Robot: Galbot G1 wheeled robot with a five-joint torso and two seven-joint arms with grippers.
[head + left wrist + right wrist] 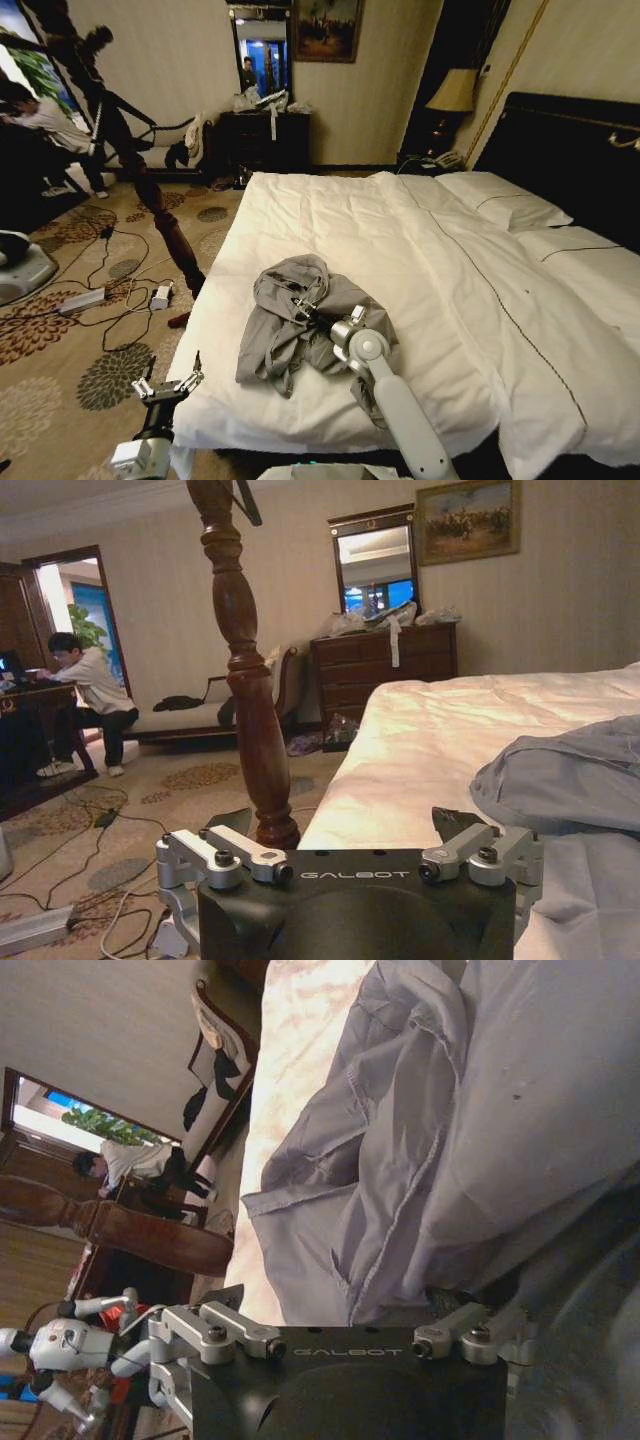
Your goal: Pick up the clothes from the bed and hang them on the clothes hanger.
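Head view: the clothes [300, 315] lie crumpled near the bed's [420, 270] foot edge, the right gripper [303, 312] upon them, its claw state indiscernible. Left gripper [172, 384] hangs open beside the foot corner, over patterned carpet [60, 370]. Left wrist view: coat stand [245, 670], dresser [385, 665]. Right wrist view: grey folds.

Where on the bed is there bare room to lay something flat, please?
The bed lies bare between the grey clothes and the pillows, and along the piped duvet toward the headboard side. Crowded: the near corner, where the right hand sits on the clothes and the open left hand hangs beside the edge.
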